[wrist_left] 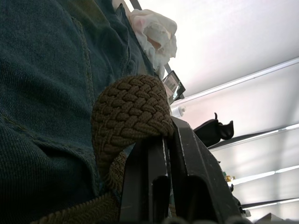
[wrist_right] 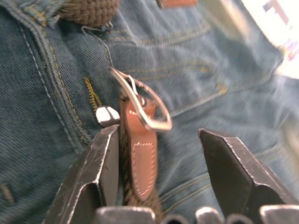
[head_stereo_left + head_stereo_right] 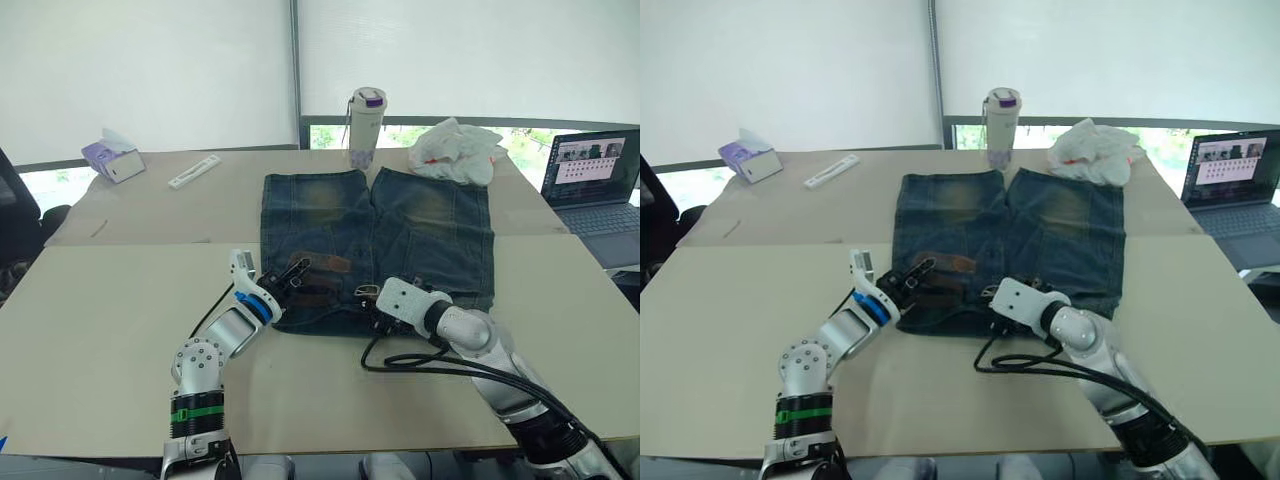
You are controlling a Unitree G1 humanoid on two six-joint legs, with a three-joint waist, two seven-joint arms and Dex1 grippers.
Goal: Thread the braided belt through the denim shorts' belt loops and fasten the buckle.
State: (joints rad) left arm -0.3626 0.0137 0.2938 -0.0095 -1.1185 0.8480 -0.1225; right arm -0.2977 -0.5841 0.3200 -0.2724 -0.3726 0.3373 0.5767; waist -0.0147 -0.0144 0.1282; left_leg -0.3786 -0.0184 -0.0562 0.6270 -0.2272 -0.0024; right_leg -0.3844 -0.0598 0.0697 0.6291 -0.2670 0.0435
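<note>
Left claw (image 3: 290,277) clenched on a folded bend of the braided belt (image 1: 131,112), forearm angled up from the desk (image 3: 110,330) toward the waistband. Right claw (image 2: 159,154) spread wide, straddling the silver buckle (image 2: 142,105) and its tan leather tab without gripping, wrist low at the waistband's middle. Denim shorts (image 3: 420,235) flat on the desk, legs pointing away, belt bunched across the waistband.
</note>
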